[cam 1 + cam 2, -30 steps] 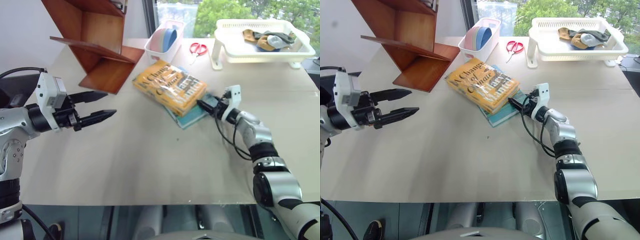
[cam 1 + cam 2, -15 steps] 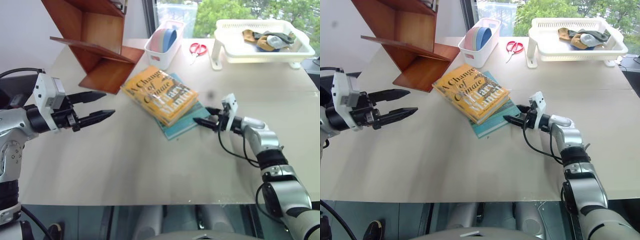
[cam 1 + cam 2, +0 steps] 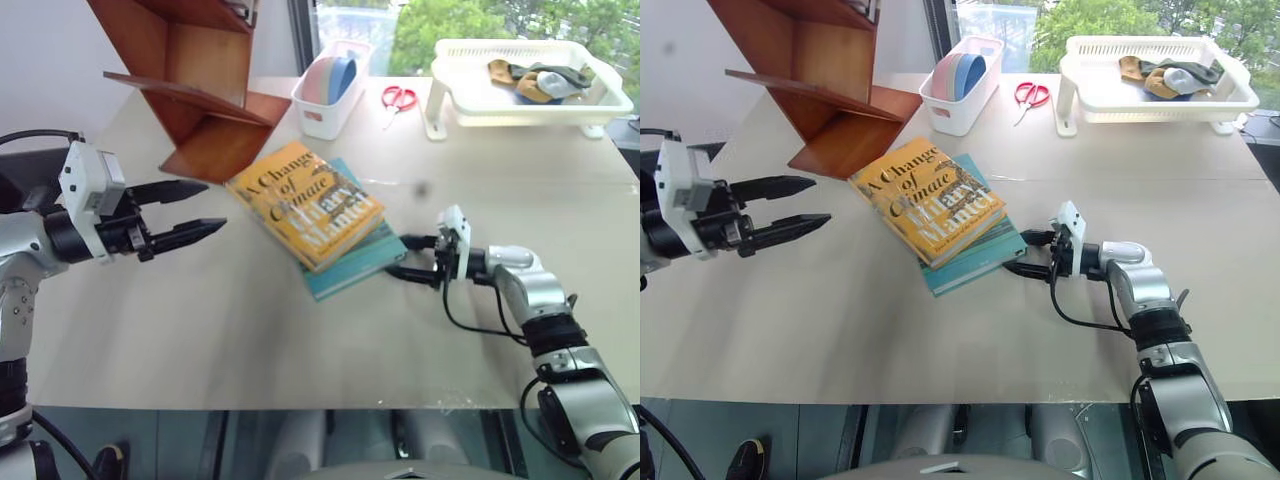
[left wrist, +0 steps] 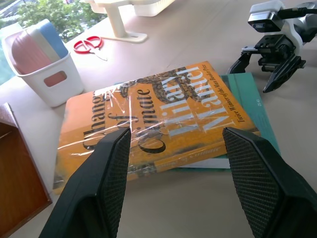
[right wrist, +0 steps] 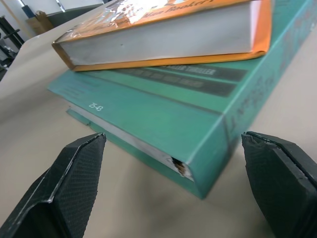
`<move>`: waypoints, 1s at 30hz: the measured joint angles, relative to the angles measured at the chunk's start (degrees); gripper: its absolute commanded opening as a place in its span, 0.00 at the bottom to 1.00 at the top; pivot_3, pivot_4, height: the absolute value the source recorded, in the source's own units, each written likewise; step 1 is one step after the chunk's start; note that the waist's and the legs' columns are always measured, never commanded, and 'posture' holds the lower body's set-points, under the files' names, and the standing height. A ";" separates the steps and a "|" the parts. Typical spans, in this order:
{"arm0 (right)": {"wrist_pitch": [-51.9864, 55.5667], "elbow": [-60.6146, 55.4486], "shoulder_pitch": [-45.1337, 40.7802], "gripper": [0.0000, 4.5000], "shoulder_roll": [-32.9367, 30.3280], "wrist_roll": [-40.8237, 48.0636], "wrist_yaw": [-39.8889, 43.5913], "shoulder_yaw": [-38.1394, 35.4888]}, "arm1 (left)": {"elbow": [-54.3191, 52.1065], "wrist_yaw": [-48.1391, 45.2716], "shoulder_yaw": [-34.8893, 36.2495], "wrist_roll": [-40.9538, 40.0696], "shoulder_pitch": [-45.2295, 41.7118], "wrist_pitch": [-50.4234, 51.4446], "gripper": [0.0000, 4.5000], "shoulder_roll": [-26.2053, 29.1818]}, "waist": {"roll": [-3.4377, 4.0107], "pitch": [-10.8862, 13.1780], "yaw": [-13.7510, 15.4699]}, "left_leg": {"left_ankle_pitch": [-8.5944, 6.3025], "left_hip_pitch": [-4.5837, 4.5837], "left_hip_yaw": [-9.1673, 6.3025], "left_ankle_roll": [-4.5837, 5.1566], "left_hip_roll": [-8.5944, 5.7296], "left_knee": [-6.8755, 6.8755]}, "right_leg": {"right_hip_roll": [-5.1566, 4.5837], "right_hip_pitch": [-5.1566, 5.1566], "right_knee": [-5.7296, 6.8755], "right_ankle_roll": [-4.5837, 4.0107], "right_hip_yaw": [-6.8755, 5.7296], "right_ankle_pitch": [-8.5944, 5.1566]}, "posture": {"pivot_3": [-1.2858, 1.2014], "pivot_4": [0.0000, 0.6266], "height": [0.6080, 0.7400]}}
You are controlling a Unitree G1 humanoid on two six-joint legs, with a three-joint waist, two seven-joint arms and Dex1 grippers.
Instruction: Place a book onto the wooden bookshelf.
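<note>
Nearest you on the right, your right gripper (image 3: 1025,253) sits low over the table (image 3: 940,340) with its jaws wide apart and the near corner of the teal book (image 3: 980,256) between them, pointing at it and not touching. On the left, your left gripper (image 3: 800,205) hangs above the table with its two black fingers (image 4: 106,186) partly open and holding nothing, aimed toward the books and well apart from them. In the middle of the table you have the teal book lying flat, and the yellow-orange book (image 3: 928,200) lying flat on top of it, cover up, with "A Change of Climate" in dark letters, "Hilary Mantel" in white letters and a clear film glinting over the cover. The yellow-orange book is turned at a slant and overhangs the teal one toward the wooden bookshelf (image 3: 810,70), which stands at the far left corner, reddish-brown, with slanted boards. Beyond the books you have a small white bin (image 3: 960,85) holding pink and blue plates, red-handled scissors (image 3: 1030,95) beside it, and at the far right a white rack (image 3: 1155,85) with crumpled cloth items in it.
</note>
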 measured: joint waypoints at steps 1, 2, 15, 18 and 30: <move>-0.41 1.07 -0.90 1.00 0.13 -0.05 -0.83 -0.49 | 0.02 -0.16 0.10 0.00 0.09 0.03 0.69 0.10 | 0.00 0.00 -0.03 | 0.00 0.00 0.00 0.00 0.00 0.00 | 0.00 0.00 0.00 0.00 0.00 0.00 | 0.52 0.24 1.00; -0.78 1.80 -1.71 1.00 0.22 -0.11 -1.52 -0.72 | 0.03 -0.21 0.10 0.00 0.17 0.13 0.69 0.11 | 0.00 0.01 -0.10 | 0.00 0.01 0.01 0.00 0.00 0.00 | 0.00 -0.01 0.01 0.00 0.01 0.00 | 0.52 0.24 1.00; -6.09 16.69 -12.60 1.00 6.22 -2.27 -5.47 -2.44 | 0.50 0.71 4.15 -0.33 5.36 8.21 0.69 2.36 | -0.01 0.04 -0.40 | 0.00 -0.09 0.00 -0.01 0.00 -0.07 | 0.01 -0.16 -0.01 0.00 0.01 0.00 | 0.52 0.24 1.00; -8.24 18.98 -13.12 1.00 7.22 -4.06 -4.05 -0.91 | 0.34 0.72 5.76 -0.41 7.05 10.30 0.69 3.47 | -0.01 0.04 -0.36 | 0.00 -0.09 0.00 -0.01 0.01 -0.08 | 0.02 -0.18 0.01 -0.01 0.01 0.00 | 0.52 0.24 1.00; -8.28 12.23 -8.83 1.00 6.14 -4.78 12.42 6.03 | -0.57 0.39 11.42 -0.76 10.63 15.69 0.69 4.17 | -0.06 0.01 -0.42 | 0.00 -0.07 -0.02 -0.02 0.04 -0.08 | 0.02 -0.18 0.02 0.00 -0.01 0.00 | 0.52 0.24 1.00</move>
